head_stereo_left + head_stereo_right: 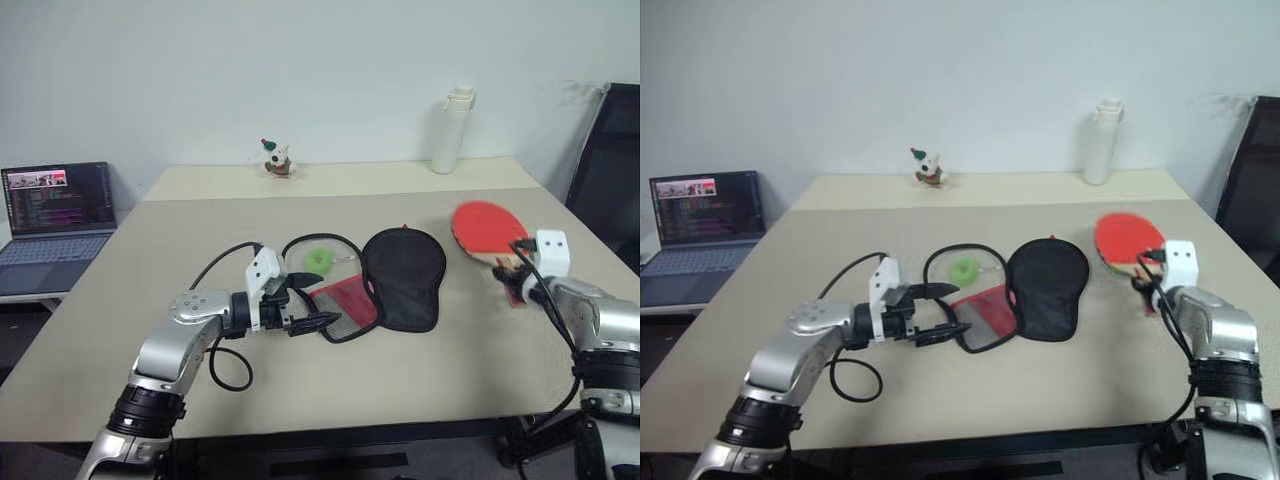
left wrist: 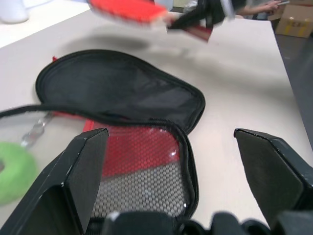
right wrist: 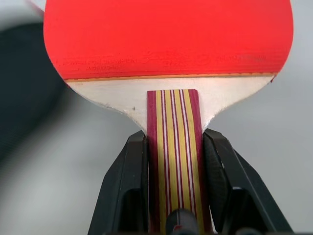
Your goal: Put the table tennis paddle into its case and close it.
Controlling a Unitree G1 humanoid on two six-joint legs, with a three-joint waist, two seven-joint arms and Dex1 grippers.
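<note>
The table tennis paddle (image 1: 488, 228) has a red face and a striped wooden handle (image 3: 173, 161). My right gripper (image 1: 513, 272) is shut on that handle and holds the paddle just above the table, to the right of the case. The case (image 1: 403, 272) lies unzipped at the table's middle. Its black half (image 2: 122, 93) is spread flat, and its red mesh half (image 1: 345, 305) lies beside it. A green ring (image 1: 320, 259) rests within the mesh half's rim. My left gripper (image 1: 322, 300) is open, low over the mesh half (image 2: 142, 166), fingers pointing at the case.
An open laptop (image 1: 58, 205) sits on a side table at the left. A white bottle (image 1: 452, 130) and a small figurine (image 1: 277, 158) stand at the table's far edge. A black chair (image 1: 610, 185) is at the right. Bare tabletop (image 1: 450, 370) lies in front of the case.
</note>
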